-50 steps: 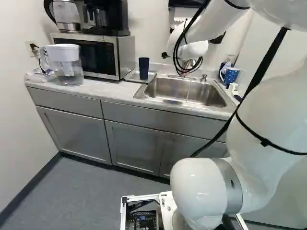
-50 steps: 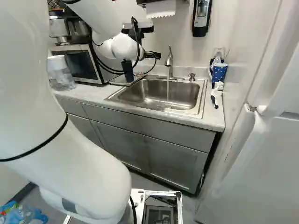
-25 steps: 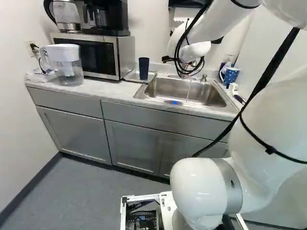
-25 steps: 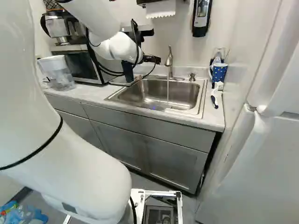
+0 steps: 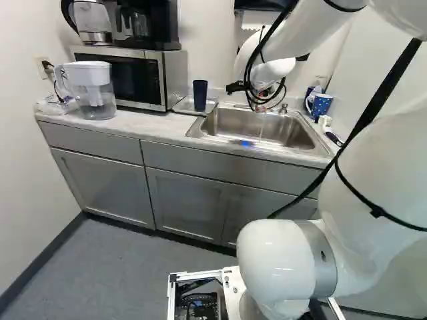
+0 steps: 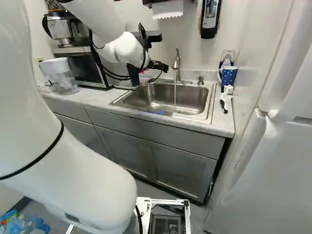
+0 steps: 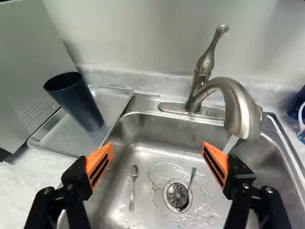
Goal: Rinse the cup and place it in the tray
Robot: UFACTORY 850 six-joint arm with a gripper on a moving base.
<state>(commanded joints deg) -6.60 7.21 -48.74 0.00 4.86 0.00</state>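
Over the sink [image 7: 143, 125], my gripper [image 6: 158, 66] shows as a dark shape in the right base view. In the wrist view the gripper [image 7: 157, 146] is open, its orange pads wide apart with nothing between them. The dark blue cup [image 7: 78, 102] stands upright, mouth up, on the metal tray [image 7: 57, 151], to one side of the gripper and apart from it. That cup [image 5: 200, 95] is between microwave and sink in the left base view. Water runs from the faucet [image 7: 236, 107], whose spout is ahead of the other finger.
Two spoons lie in the sink, one spoon [image 7: 133, 188] alone, the other [image 7: 192, 179] at the drain. A microwave [image 5: 123, 77] and water pitcher [image 5: 93, 90] stand left of the tray. Beyond the sink are a dotted mug [image 6: 228, 75] and a brush [image 6: 224, 101].
The gripper has dipped a little in the right base view, and its dark end has come out at the left of the wrist in the left base view. The cup has stayed put.
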